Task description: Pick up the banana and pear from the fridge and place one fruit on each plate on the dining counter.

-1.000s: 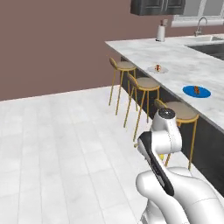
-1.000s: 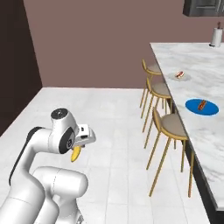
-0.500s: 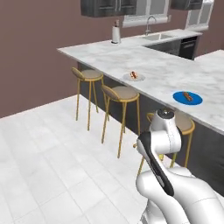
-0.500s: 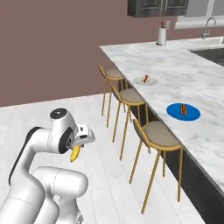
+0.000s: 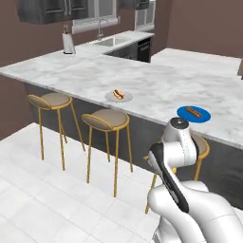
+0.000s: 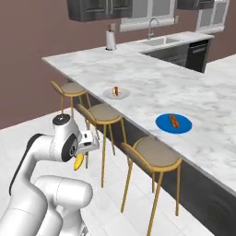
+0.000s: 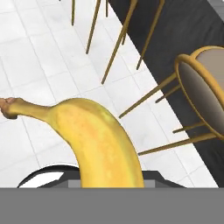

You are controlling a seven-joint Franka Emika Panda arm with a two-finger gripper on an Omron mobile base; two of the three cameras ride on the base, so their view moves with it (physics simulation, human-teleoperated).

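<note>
Fingers (image 6: 82,156) pinch the banana (image 7: 98,138) at the frame's lower left; both plates, blue (image 6: 173,123) and pale (image 6: 115,93), await fruit.

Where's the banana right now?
The banana is held in the robot's gripper, hanging low over the white floor beside the gold-legged stools, not yet at the dining counter.

A long white marble counter (image 5: 95,76) with grey veins runs across the room on a dark base. On it, the blue plate (image 5: 193,113) carries a small brown item, and left of that plate a pale plate (image 5: 118,97) holds a hot dog. Under the counter's near edge stand gold-legged stools (image 5: 105,121). Far along the counter stands a paper towel roll (image 5: 69,42), with a sink (image 5: 111,41) to its right.
</note>
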